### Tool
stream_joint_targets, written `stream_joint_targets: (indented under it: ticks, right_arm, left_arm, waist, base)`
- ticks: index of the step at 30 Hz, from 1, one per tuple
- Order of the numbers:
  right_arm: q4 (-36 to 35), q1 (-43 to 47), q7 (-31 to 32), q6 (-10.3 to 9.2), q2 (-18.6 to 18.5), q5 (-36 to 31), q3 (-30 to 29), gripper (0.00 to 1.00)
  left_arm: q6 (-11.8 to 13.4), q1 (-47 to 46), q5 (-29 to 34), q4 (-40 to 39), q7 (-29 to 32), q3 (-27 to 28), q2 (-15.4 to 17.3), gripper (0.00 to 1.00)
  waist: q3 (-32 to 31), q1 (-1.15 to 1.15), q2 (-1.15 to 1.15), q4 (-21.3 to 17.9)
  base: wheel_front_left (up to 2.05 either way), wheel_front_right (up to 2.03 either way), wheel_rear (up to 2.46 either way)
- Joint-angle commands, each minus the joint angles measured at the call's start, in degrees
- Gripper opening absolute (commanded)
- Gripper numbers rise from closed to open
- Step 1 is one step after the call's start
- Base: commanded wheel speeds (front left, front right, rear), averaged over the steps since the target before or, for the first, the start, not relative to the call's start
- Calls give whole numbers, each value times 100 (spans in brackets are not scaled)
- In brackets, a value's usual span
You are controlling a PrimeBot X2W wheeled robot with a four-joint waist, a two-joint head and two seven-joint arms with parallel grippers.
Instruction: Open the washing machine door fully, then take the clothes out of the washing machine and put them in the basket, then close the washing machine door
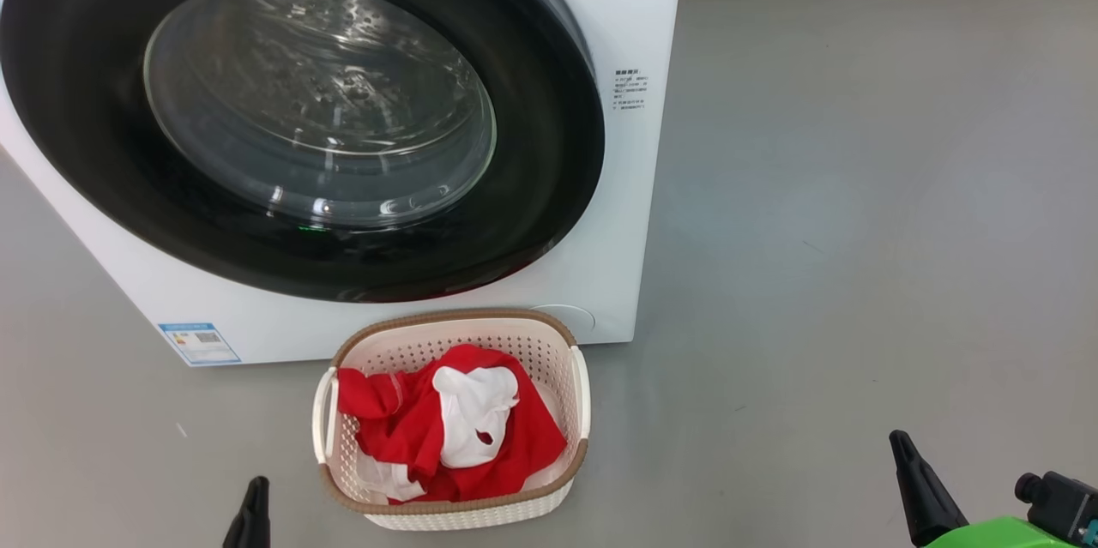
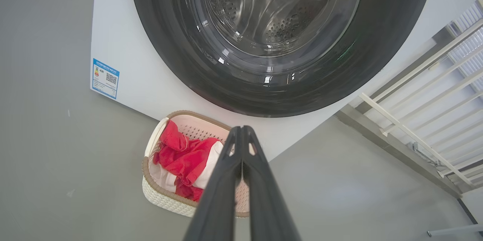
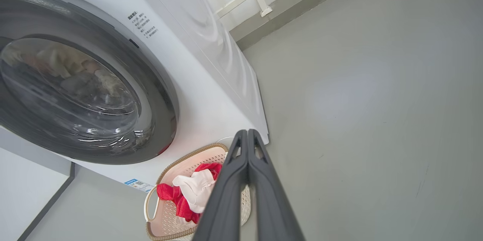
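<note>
The clothes (image 1: 446,432), red fabric with a white piece on top, lie heaped in the basket (image 1: 480,518), which stands on the grey floor (image 1: 858,231) just in front of the washing machine (image 1: 626,16), below the lower edge of its door (image 1: 549,188). The door sits flat against the machine's front, its glossy black rim ringing the clear glass. A blue label (image 1: 199,344) is stuck at the machine's lower corner. The left gripper (image 2: 242,129) hangs above the floor near the basket, its 2 dark fingers pressed together along their length, gripping nothing and touching nothing. The right gripper (image 3: 247,132) has its 2 fingers closed tight too, empty, and is well apart from basket and machine.
</note>
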Motion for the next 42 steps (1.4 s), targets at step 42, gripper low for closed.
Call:
stream_joint_targets:
  ticks: [42]
  right_arm:
    - [-367, -639, 707, -14, 78, 2340, -265, 0]
  left_arm:
    - [-26, -597, -2506, -140, 681, 223, -31, 0]
  waist:
    - [-34, -1, 0, -10]
  base:
    - [0, 0, 0]
